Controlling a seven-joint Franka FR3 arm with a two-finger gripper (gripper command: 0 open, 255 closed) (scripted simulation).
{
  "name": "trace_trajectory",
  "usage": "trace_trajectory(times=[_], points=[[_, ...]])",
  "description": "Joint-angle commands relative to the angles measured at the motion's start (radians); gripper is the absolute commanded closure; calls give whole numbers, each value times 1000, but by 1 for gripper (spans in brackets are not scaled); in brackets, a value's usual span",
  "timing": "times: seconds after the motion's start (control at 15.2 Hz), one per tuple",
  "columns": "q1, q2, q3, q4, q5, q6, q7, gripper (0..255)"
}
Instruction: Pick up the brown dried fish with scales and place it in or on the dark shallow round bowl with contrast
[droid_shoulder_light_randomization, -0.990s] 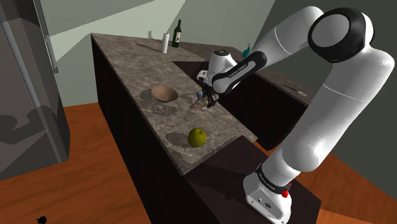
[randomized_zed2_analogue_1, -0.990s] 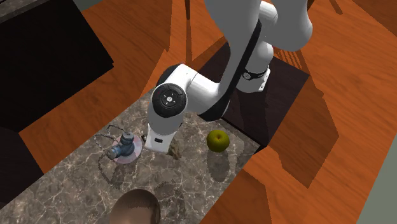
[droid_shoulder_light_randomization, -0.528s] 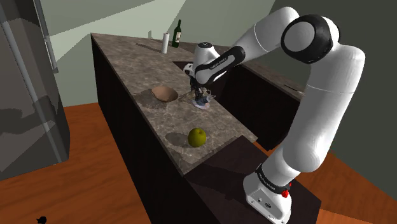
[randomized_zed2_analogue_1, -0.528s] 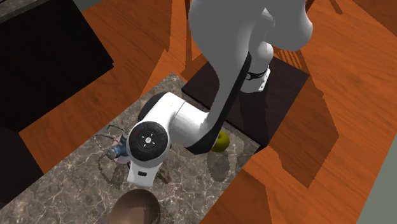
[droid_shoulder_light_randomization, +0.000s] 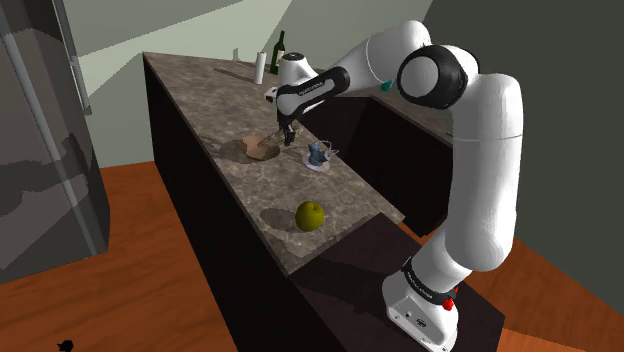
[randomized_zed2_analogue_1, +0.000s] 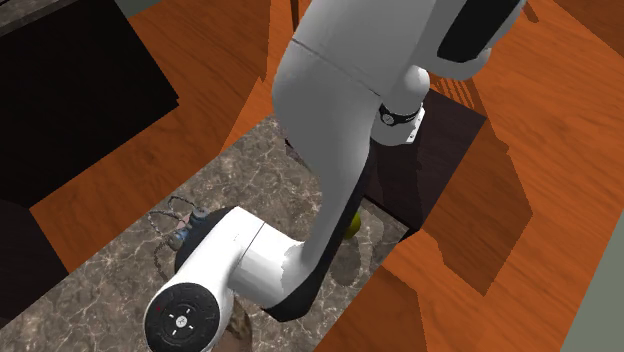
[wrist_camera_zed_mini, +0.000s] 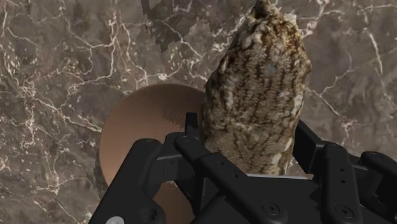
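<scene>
Nearest us, in the wrist view, the gripper (wrist_camera_zed_mini: 249, 146) pinches the fish (wrist_camera_zed_mini: 257, 83) between its two black fingers. The fish is a mottled brown, scaly body that stands up out of the grip with its narrow end pointing away from the hand. Beyond the fingertips lies the brown round bowl (wrist_camera_zed_mini: 137, 130), off toward one finger, its rim passing behind the fish. It rests on the veined marble counter (wrist_camera_zed_mini: 57, 70).

The shoulder view adds height: the gripper hangs above the counter, over the bowl's edge. Just beside the hand, toward the stand, sits a small plate (droid_shoulder_light_randomization: 318, 163) with a bluish thing on it. Farther that way is a green fruit (droid_shoulder_light_randomization: 311, 214), and well beyond the hand stands a dark bottle (droid_shoulder_light_randomization: 279, 52).

The second exterior view looks down on the white arm (randomized_zed2_analogue_1: 320, 130), with the plate just beside its wrist and an orange floor (randomized_zed2_analogue_1: 520, 250) around the counter.
</scene>
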Motion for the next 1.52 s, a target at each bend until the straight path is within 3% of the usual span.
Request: trace_trajectory(times=[0.0,0.2,0.26,1.45], points=[[5,82,9,138,15,-58,-4,255],[9,208,20,358,35,-154,-13,255],[11,302,26,524,47,-227,-22,255],[9,410,22,529,40,-126,5,255]])
